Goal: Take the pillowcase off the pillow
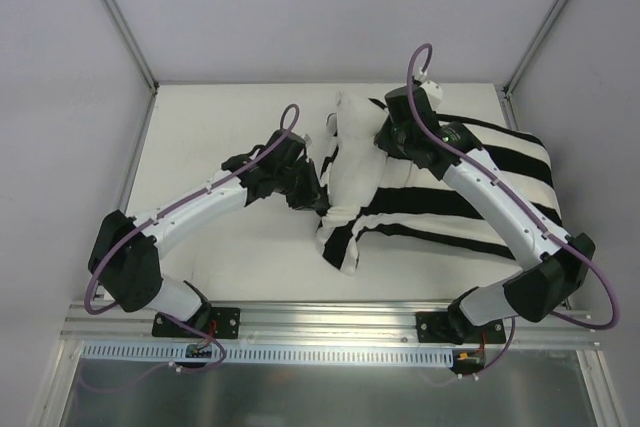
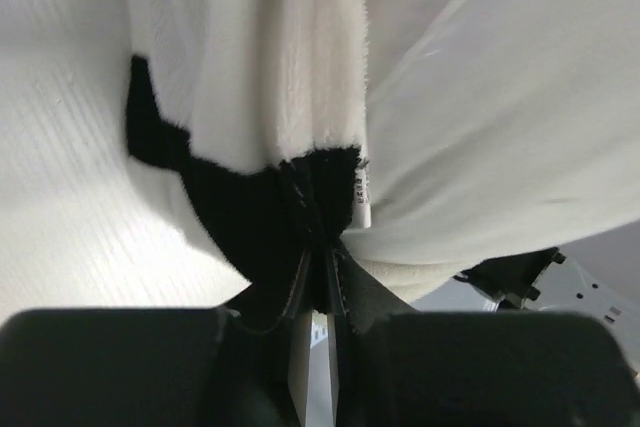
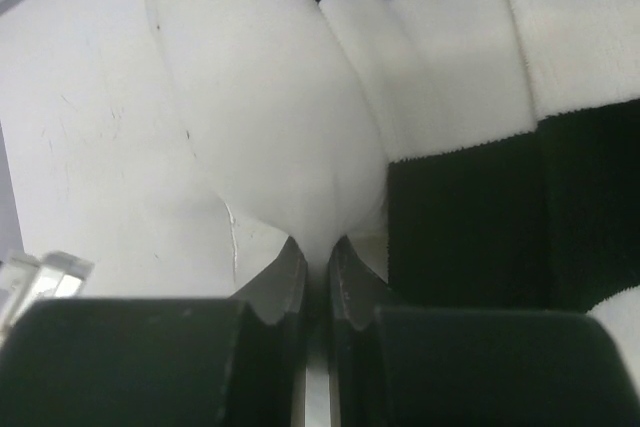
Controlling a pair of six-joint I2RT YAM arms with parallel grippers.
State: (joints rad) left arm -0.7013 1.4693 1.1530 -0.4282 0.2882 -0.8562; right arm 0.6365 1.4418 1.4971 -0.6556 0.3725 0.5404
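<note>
The striped black and white pillowcase (image 1: 470,187) lies across the right half of the table, bunched at its left end. The plain white pillow (image 1: 355,162) sticks out of its open left end, up toward the back. My left gripper (image 1: 318,197) is shut on a black edge of the pillowcase (image 2: 290,217) at the opening. My right gripper (image 1: 385,137) is shut on the pillow's white fabric (image 3: 270,137), with the pillowcase (image 3: 470,77) just beside it.
The white table (image 1: 200,147) has a frame post (image 1: 115,12) at the back left and another post (image 1: 550,17) at the back right. A metal rail (image 1: 330,322) runs along the near edge.
</note>
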